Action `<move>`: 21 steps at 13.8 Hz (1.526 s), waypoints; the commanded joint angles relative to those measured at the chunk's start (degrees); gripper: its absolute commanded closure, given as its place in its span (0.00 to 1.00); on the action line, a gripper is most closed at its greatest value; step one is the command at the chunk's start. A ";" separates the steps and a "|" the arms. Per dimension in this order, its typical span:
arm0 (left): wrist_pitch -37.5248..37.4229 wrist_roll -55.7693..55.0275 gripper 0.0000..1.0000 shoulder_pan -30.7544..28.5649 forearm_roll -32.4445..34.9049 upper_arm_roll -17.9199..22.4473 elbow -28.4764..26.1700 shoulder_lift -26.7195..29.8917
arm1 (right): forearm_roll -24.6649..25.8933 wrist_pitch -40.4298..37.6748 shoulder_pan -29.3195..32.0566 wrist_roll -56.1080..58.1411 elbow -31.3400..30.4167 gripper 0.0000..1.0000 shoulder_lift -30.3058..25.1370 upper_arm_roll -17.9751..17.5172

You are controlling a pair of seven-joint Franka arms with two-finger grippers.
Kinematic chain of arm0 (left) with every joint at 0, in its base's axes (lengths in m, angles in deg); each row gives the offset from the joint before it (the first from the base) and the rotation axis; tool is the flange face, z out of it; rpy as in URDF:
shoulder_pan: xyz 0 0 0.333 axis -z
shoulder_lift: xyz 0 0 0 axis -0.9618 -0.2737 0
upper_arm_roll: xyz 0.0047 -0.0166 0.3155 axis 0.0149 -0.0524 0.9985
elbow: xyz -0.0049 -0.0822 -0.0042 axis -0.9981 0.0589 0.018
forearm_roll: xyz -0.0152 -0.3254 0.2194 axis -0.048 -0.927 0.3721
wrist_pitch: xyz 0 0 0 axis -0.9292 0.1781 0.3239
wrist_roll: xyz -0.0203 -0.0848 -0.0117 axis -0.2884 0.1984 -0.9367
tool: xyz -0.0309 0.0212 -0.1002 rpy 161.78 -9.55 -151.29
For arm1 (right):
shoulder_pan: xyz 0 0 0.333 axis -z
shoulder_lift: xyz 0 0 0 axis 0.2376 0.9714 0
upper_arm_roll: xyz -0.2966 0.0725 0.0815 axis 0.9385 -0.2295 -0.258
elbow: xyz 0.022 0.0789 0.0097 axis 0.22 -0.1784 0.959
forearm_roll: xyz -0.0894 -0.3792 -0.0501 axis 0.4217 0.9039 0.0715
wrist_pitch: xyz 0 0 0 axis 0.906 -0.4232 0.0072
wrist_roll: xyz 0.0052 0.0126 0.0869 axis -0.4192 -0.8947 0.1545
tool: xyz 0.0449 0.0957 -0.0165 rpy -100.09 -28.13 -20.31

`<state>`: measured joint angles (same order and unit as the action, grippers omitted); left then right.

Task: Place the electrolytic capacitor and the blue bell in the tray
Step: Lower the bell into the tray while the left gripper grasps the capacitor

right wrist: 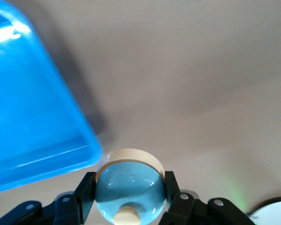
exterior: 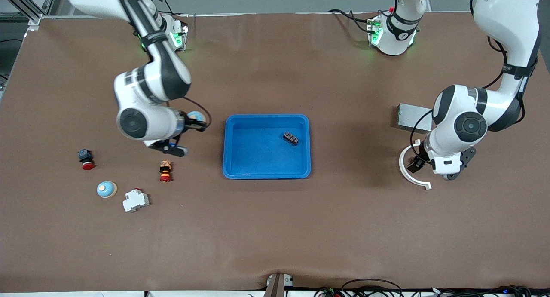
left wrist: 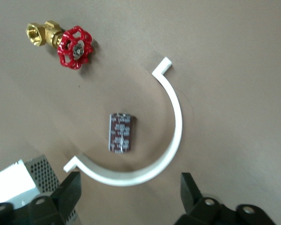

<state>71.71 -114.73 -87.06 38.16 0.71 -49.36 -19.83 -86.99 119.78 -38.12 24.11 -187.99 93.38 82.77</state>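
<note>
Partly hidden under the left arm in the front view, the electrolytic capacitor (left wrist: 121,133) shows plainly only in the left wrist view: it lies on the bench (exterior: 275,228) inside a white curved bracket (left wrist: 165,136), below the left tool (left wrist: 131,197), whose fingers stand spread wide. That view also reveals a red-handled brass valve (left wrist: 68,43) and the corner of a grey metal box (left wrist: 33,176). The right tool (right wrist: 130,197) pinches a blue bell (right wrist: 129,185) in the air beside the blue tray (exterior: 266,146), over the bench toward the right arm's end. A small dark part (exterior: 291,138) lies in the tray. Another blue bell (exterior: 106,189) sits on the bench, nearer the front camera.
</note>
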 commanded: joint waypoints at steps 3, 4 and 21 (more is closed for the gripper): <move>5.23 0.04 0.13 -4.19 6.18 -0.67 0.39 -4.64 | -1.06 6.74 -8.48 -12.62 3.09 0.79 4.25 0.81; 5.84 0.04 0.14 -4.46 6.63 -0.67 0.48 -5.26 | -1.06 8.24 -9.54 -14.99 3.35 0.79 5.13 0.81; -0.30 1.80 1.00 -4.46 5.67 -3.92 1.10 -2.02 | -0.97 17.04 -13.59 -16.60 5.99 0.78 16.47 0.72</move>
<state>73.84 -112.67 -91.20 43.69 -1.41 -47.51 -24.68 -87.02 137.03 -51.08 8.20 -183.17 109.04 82.91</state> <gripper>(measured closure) 0.661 0.361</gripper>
